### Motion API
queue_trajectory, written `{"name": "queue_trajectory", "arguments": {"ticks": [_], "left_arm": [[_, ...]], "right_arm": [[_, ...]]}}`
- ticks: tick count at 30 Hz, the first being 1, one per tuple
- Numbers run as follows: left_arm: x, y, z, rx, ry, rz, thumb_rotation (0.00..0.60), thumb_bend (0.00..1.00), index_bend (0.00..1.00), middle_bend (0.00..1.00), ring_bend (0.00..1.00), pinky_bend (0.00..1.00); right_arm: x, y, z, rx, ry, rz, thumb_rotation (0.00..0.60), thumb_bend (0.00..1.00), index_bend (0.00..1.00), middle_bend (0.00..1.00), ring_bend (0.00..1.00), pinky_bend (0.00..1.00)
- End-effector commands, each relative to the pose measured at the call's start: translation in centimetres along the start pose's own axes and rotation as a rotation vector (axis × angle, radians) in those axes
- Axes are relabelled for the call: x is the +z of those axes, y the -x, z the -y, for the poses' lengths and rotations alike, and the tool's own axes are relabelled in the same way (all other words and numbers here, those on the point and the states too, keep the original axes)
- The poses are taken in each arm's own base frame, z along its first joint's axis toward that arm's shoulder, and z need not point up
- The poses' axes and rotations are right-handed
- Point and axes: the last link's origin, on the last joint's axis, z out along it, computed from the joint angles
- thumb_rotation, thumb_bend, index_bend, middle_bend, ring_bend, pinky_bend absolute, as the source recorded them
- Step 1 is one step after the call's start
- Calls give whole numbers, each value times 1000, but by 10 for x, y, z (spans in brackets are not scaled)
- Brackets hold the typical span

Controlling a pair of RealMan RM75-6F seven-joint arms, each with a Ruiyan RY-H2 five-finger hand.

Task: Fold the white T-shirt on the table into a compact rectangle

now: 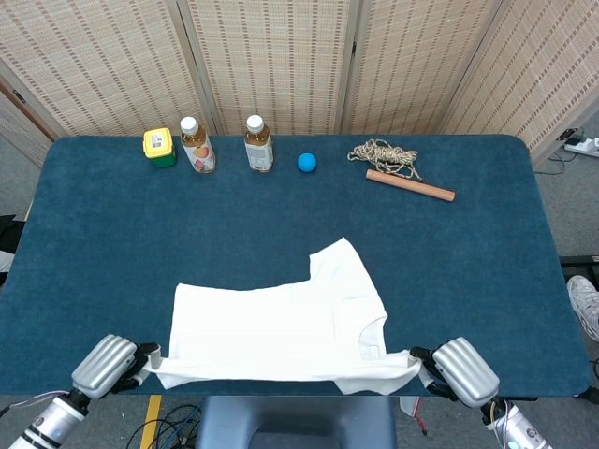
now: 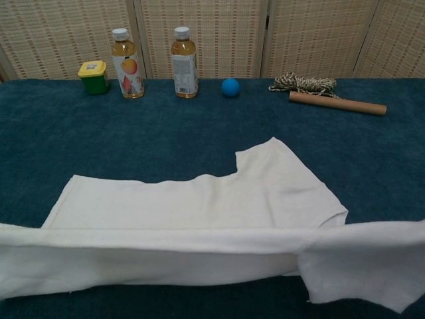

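The white T-shirt (image 1: 281, 323) lies at the near edge of the blue table (image 1: 449, 271), one sleeve pointing toward the far side and the collar at the right. My left hand (image 1: 110, 365) grips its near left corner, and my right hand (image 1: 459, 369) grips its near right corner. Between them the near edge is lifted off the table. In the chest view that edge hangs as a taut band across the bottom of the T-shirt (image 2: 199, 212); neither hand shows there.
Along the far edge stand a yellow-lidded green jar (image 1: 159, 147), two drink bottles (image 1: 197, 145) (image 1: 258, 143), a blue ball (image 1: 307, 162), a coil of rope (image 1: 384, 154) and a wooden stick (image 1: 410, 185). A folding screen closes the back.
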Motion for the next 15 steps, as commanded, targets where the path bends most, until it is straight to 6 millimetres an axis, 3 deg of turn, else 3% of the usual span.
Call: {"name": "queue_trajectory", "arguments": {"ticks": [1, 15], "left_arm": [[27, -5, 1, 32, 6, -5, 600, 565, 637, 955, 910, 1000], [108, 3, 13, 100, -51, 76, 600, 565, 630, 950, 905, 1000]], "right_arm": [[10, 3, -1, -22, 31, -13, 600, 648, 859, 985, 940, 946], [47, 17, -4, -76, 128, -57, 600, 649, 859, 985, 939, 946]]}}
